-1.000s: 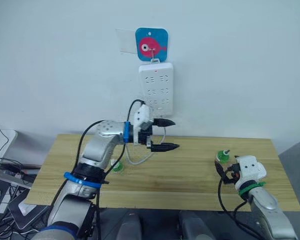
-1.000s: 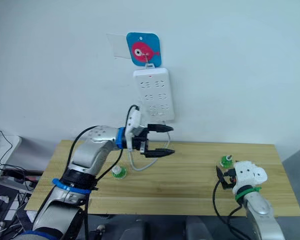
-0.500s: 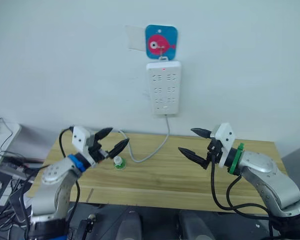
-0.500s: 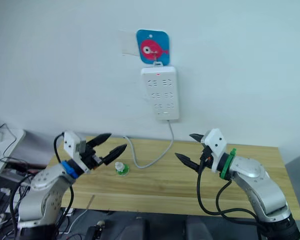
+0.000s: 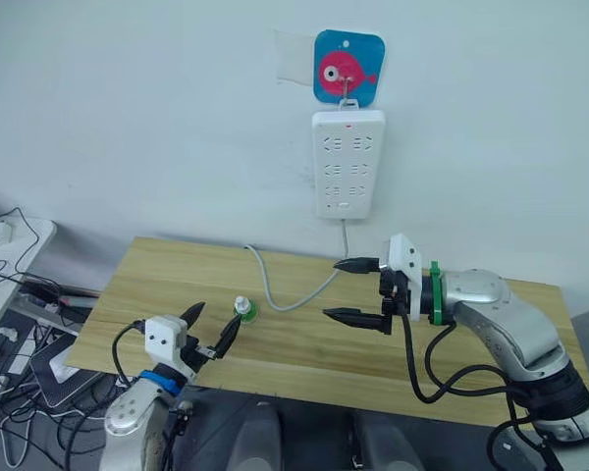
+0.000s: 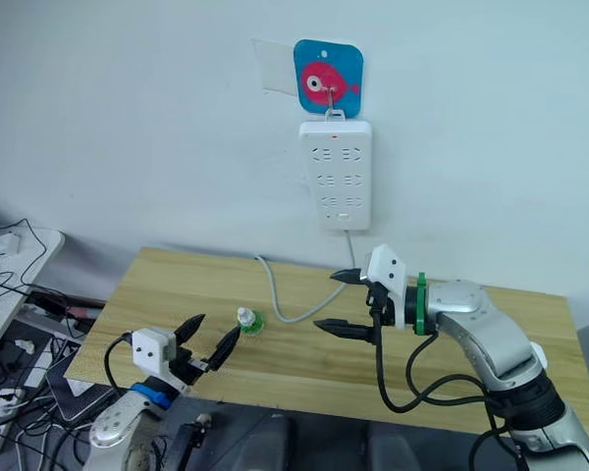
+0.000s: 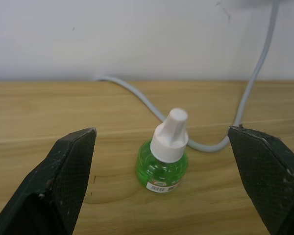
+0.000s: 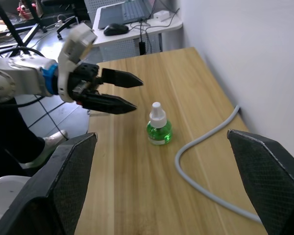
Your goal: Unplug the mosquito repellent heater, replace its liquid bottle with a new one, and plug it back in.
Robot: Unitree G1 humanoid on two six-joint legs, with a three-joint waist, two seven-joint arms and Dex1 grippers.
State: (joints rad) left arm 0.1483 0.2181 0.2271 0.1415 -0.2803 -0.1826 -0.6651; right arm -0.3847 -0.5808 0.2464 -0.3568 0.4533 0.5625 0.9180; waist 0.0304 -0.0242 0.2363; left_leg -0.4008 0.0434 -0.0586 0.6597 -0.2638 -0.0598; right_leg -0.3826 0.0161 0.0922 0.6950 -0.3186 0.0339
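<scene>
From the left eye view, a small green liquid bottle (image 5: 243, 310) with a white cap stands upright on the wooden worktop (image 5: 137, 280), toward its left end and nearer the front edge than the wall. The left gripper (image 5: 208, 330) sits low at the front-left corner, its two black fingers spread apart and empty, with the bottle just beyond its tips, toward the wall. The right gripper (image 5: 354, 291) hangs over the middle of the worktop, fingers parted one above the other, also empty, and points toward the left end; the bottle is well apart from it. The left arm is plainly the nearer one. A grey cable (image 5: 294, 290) runs from the white power strip (image 5: 347, 163) on the wall down across the worktop behind the bottle. No heater unit can be made out on the strip or the worktop.

The right eye view shows the same layout.

In the left wrist view, the bottle (image 7: 163, 158) stands straight ahead between the two open fingers (image 7: 71, 169), centred in the gap but not yet within it, its long axis vertical. A straight advance toward the wall would likely bring it between the fingers.

In the right wrist view, the bottle (image 8: 159, 126) stands between the left gripper (image 8: 121, 91) and the loop of cable (image 8: 201, 142), close to the left gripper's tips and not touching the cable.
</scene>
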